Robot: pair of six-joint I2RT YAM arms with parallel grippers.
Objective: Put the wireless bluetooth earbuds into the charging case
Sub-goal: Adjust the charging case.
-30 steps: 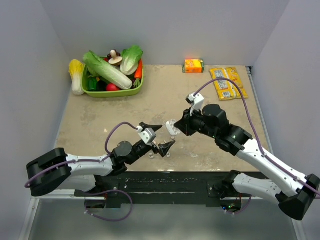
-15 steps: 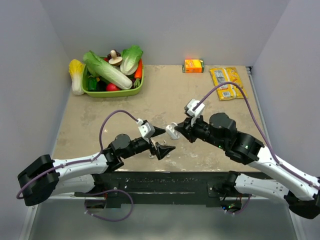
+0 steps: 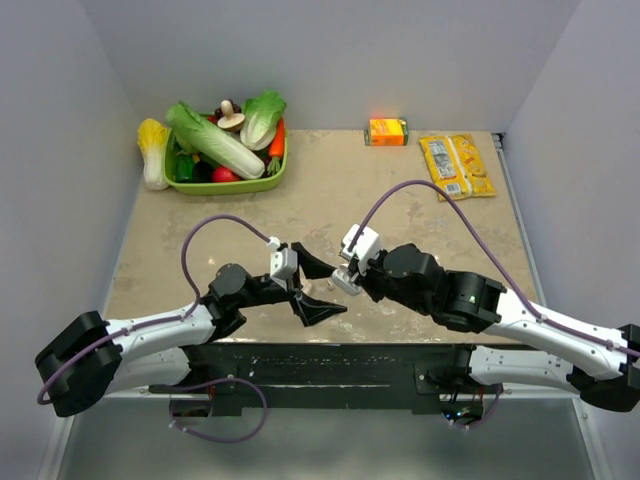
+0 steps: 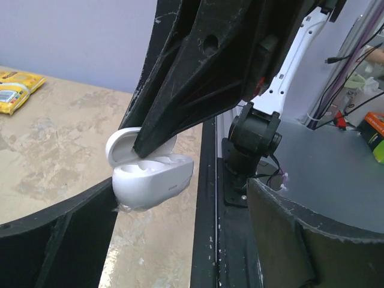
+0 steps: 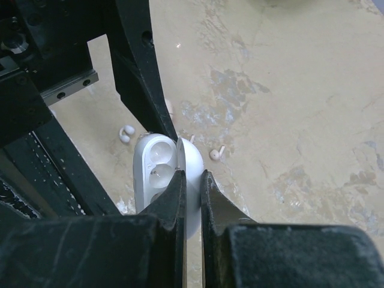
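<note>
The left gripper (image 3: 316, 288) has reached in towards the middle. Its jaws are spread wide and have just begun to narrow around the open charging case (image 4: 150, 177), which now sits between them, though I cannot tell whether either finger touches it yet. The right gripper (image 5: 191, 180) has carried the case there and stays pinched tight on its shell edge, and the sockets look empty. This reads as a handover or a bracing grip, since the wireless bluetooth earbuds (image 5: 215, 154) lie loose on the table (image 5: 288, 120) beneath and beyond the right jaws, not yet inserted.
</note>
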